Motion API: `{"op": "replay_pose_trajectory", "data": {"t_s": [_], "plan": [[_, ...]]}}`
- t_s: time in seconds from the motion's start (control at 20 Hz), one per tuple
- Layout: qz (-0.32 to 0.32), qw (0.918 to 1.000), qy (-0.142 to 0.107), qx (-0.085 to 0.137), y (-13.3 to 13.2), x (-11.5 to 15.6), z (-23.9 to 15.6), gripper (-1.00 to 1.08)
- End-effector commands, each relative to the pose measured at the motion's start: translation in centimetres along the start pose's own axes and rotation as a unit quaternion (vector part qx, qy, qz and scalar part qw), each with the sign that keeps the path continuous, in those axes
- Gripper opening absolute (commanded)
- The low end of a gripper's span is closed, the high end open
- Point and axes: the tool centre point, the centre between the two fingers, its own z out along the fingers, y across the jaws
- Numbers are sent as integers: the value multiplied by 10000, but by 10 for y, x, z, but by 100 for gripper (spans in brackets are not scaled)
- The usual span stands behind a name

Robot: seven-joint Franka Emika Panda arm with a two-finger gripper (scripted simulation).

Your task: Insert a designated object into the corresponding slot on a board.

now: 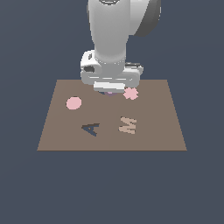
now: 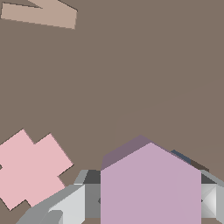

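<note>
One arm is hanging over the far middle of the brown board (image 1: pixel 148 127), and its pincer (image 1: pixel 110 92) is sitting low at about the 12 o'clock side of the board's centre in the exterior view. The pincer is pinching the lilac hexagonal block (image 2: pixel 150 188): in the wrist view the grey fingers (image 2: pixel 65 205) are showing on both flanks of the block and pressing against its sides. In the exterior view only a thin purple sliver of that block (image 1: pixel 109 92) is peeking out beneath the white hand, just above the board surface.

A narrow dark navy edge, the slot (image 2: pixel 180 156), is showing right behind the block in the wrist view; most of it is being hidden by the block, so I cannot tell whether the block is already seated in it or only hovering over it.

The pink flower-shaped piece (image 1: pixel 130 93) is lying just beside the pincer, at its 3 o'clock in the exterior view. The pink disc (image 1: pixel 74 103) is resting at about 9 o'clock of the board. The dark letter A (image 1: pixel 91 128) and the tan M (image 1: pixel 128 125) are lying toward 6 o'clock, side by side but apart.
</note>
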Motion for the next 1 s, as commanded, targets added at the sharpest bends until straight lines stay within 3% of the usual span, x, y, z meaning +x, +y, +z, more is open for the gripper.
{"op": "replay_pose_trajectory", "data": {"t_s": [0.0, 0.3, 0.85, 0.9, 0.95], "plan": [[-33, 10000, 3, 1, 12, -7, -1, -100], [-65, 10000, 2, 0, 27, -14, -1, -100], [-66, 10000, 6, 4, 28, -14, 9, -100], [-66, 10000, 6, 4, 28, -14, 9, 100], [-66, 10000, 6, 4, 28, -14, 9, 100]]}}
